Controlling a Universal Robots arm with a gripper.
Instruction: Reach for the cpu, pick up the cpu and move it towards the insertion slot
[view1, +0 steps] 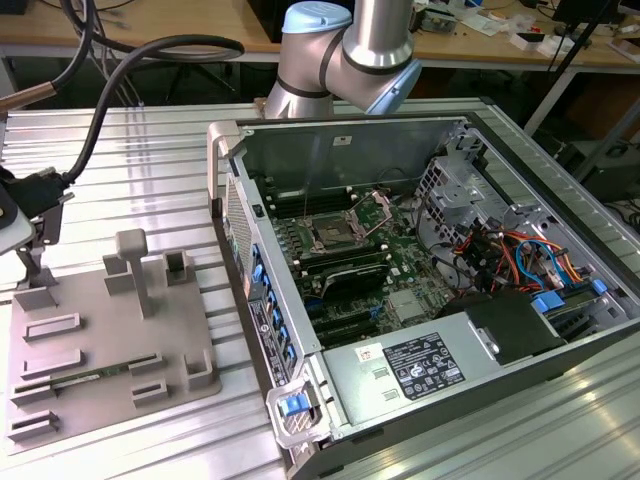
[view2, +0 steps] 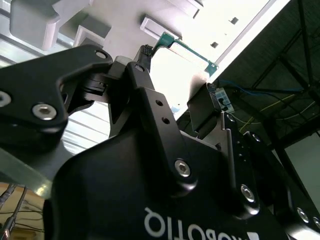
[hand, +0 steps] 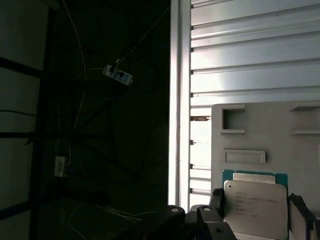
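In the first wrist view the gripper (hand: 258, 200) has the cpu (hand: 255, 206) between its two black fingers (hand: 217, 196), one at each of two opposite edges. Each finger is close beside an edge, but I cannot tell whether either touches. This view looks down on the single cpu's flat silvery top and its green rim. Behind it is the grey fixture plate (hand: 300, 125).

The second wrist view looks past the gripper's black body and shows the same chip's broad face at a slant. Its green rim is a thin line against the bright plate, between the two fingertips.

The exterior view shows the wider scene. The one fixture plate, with several raised blocks, lies on the ribbed metal table (view1: 130, 140) at the exterior view's left, and a thin green strip (view1: 85, 378) rests in one of its channels. Well apart from it, toward the exterior view's right, is one open computer case (view1: 340, 150) holding a green motherboard (view1: 400, 270). On that board sits the one insertion slot (view1: 330, 233), with its silver frame, dark centre and bracket hinged up. Long black memory slots (view1: 345, 270) lie beside it, and one pale square heatsink (view1: 405, 308) sits nearer the labelled power supply (view1: 420, 365). Behind the case rises the arm (view1: 345, 50).
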